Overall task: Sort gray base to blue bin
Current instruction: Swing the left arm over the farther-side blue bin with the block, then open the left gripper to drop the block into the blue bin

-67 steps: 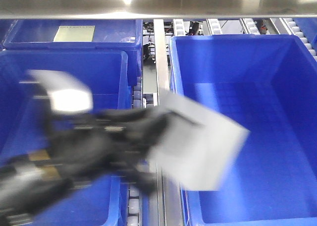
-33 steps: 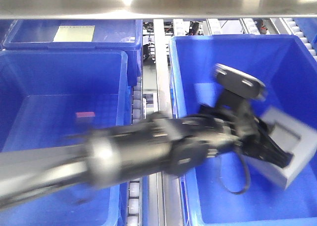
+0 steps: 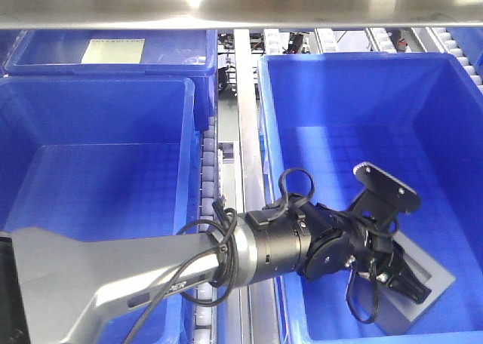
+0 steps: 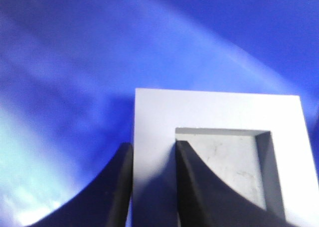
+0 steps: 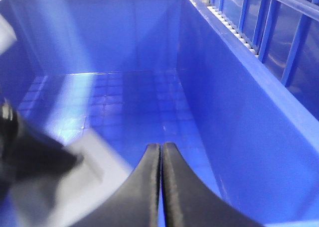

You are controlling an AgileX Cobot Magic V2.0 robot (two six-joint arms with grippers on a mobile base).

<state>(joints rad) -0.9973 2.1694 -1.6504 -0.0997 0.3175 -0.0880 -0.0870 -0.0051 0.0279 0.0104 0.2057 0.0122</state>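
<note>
I have the left gripper (image 3: 404, 277) low inside the blue bin (image 3: 453, 118), its fingers (image 4: 192, 182) clamped on one wall of the gray base (image 3: 423, 280): one finger sits in the recessed pocket, the other against the outer face, as the left wrist view shows plainly. The base looks to be at or very near the grid floor, toward the near right corner of the bin, though I cannot tell from the front view whether it actually rests there or hangs slightly tilted. The step now, as I judge it, is the release. To do it well I would make sure the block is settled on the floor first, then open the fingers only enough to clear that wall, and lift straight up so the inner finger does not catch the pocket's edge and drag the block along. From the hand, the base lies directly at the fingertips and just beyond them, pocket facing up toward the wrist. My right gripper (image 5: 160, 152) has its fingers pressed together, holding nothing, looking into the same bin.
</note>
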